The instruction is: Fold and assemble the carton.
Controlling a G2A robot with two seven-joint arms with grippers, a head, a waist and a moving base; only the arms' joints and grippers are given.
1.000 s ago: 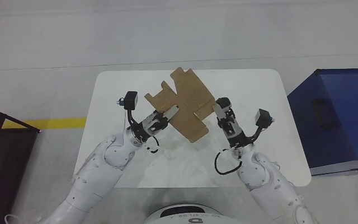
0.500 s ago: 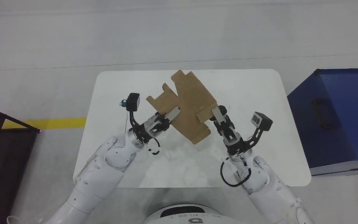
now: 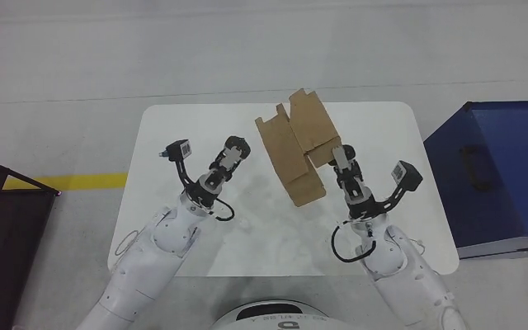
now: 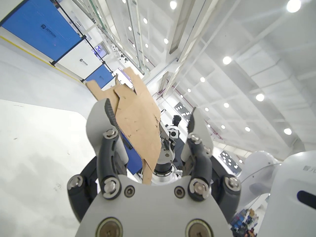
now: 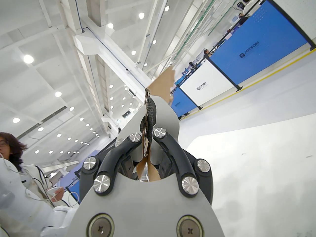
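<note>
Top view: the flat brown cardboard carton (image 3: 297, 144) is held up over the far half of the white, round-cornered table (image 3: 181, 132), not yet folded into a box. Its long axis runs from the far table edge back toward the robot, slightly slanted. The right gripper (image 3: 338, 155) is at the carton's right-hand edge, about midway along it. The left gripper (image 3: 234, 150) stands to the carton's left with its jaws spread wide and holding nothing; a strip of bare table shows between it and the carton's left edge. So the carton lies to the right of the free claw, with its near long edge facing that claw.

Left wrist view: the left gripper (image 4: 151, 110) is wide open. The carton (image 4: 137, 117) shows through the gap, face-on and lying close to one finger. Whether it touches that pad cannot be told here.

Right wrist view: the right gripper (image 5: 148, 109) is clamped tight on the cardboard's edge, and the carton (image 5: 165, 81) sticks out past the fingertips.

Judgement: the right arm carries the blank. To fold it, the left claw would have to travel rightward onto the free long edge.
</note>
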